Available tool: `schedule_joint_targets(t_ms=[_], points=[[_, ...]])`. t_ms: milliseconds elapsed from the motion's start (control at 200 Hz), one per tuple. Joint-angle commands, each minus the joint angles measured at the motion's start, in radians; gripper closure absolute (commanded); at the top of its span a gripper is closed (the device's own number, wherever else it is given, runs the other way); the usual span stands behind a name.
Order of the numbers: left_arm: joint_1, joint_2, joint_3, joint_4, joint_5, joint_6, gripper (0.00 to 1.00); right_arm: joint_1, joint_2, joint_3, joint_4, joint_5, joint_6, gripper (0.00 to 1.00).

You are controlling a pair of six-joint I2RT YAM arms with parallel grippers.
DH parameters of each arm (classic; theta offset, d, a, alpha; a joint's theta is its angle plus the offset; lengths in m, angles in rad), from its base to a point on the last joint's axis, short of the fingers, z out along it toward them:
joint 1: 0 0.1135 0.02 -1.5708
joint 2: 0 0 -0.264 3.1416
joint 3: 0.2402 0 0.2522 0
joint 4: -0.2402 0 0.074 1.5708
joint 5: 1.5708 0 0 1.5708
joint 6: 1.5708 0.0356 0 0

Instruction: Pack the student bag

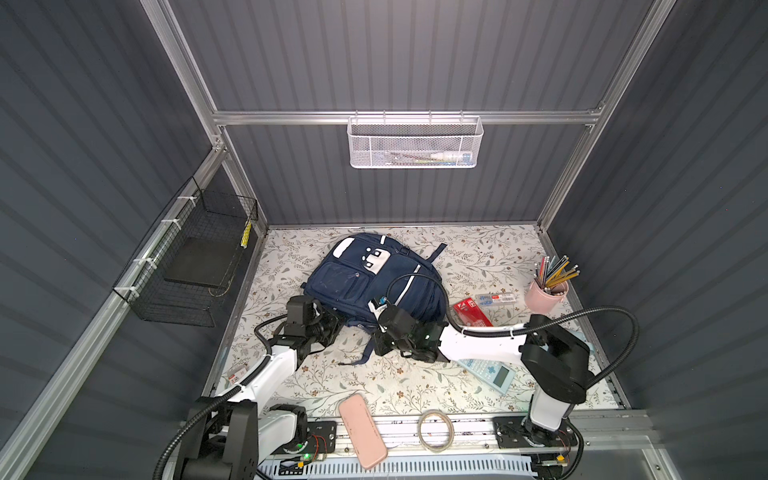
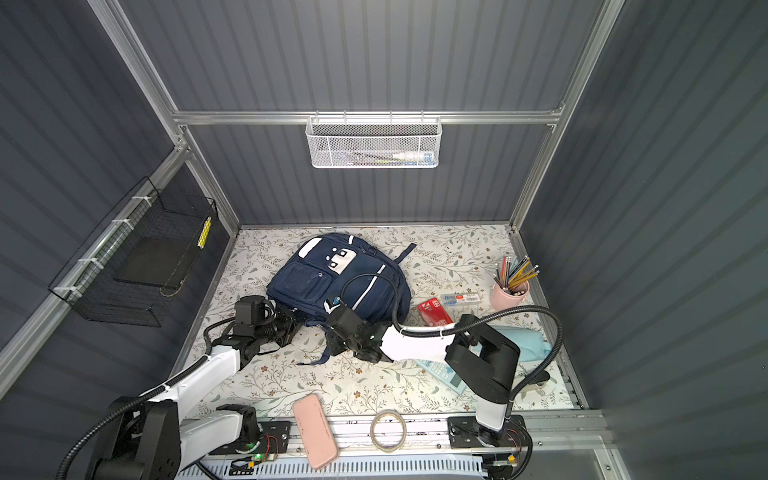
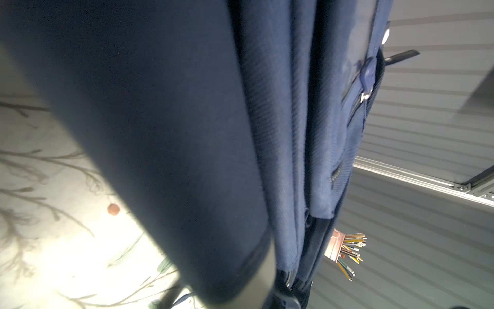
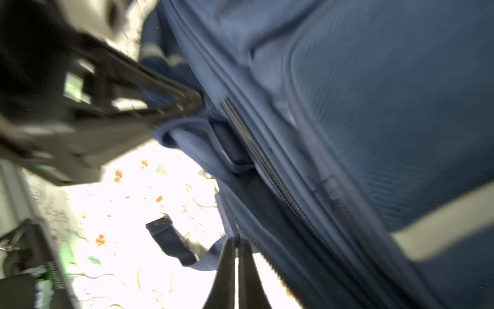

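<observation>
While student bag [image 1: 345, 282] lies on table [image 1: 415, 386], left gripper [image 4: 196, 103] clamped on its near edge; right gripper [image 4: 235, 243] pinched shut by zipper [image 4: 267, 171], holding anything? can't tell.

- The left arm [image 1: 272, 368] rises from its base at the near left, white forearm angled inward and wrist bent toward the middle.
- The left claw [image 4: 199, 103] has its fingers drawn together at the tips.
- The right arm [image 1: 482, 343] lies low and stretches leftward to about the middle.
- The right claw [image 4: 235, 244] is closed, with only a thin slit between its dark fingers.
- The two claws are near each other but apart.
</observation>
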Motion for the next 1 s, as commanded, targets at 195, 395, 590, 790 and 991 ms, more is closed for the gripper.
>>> schedule_joint_targets(t_ms=[195, 395, 590, 790, 991], points=[[-0.003, -0.064, 0.06, -0.053, 0.024, 0.023, 1.0, -0.003, 0.023, 0.033, -0.059, -0.001, -0.005, 1.0], [-0.023, -0.071, 0.058, -0.009, 0.045, -0.02, 1.0, 0.011, 0.051, 0.061, 0.032, -0.013, -0.035, 0.5], [-0.036, -0.082, 0.08, -0.045, 0.025, -0.009, 1.0, 0.053, 0.164, 0.201, -0.028, 0.285, -0.005, 0.42], [-0.045, -0.098, 0.069, -0.055, 0.023, -0.015, 1.0, 0.039, 0.26, 0.331, -0.093, 0.422, 0.015, 0.41], [-0.057, -0.126, 0.038, -0.032, 0.037, -0.05, 1.0, 0.015, 0.274, 0.375, -0.032, 0.397, 0.015, 0.46]])
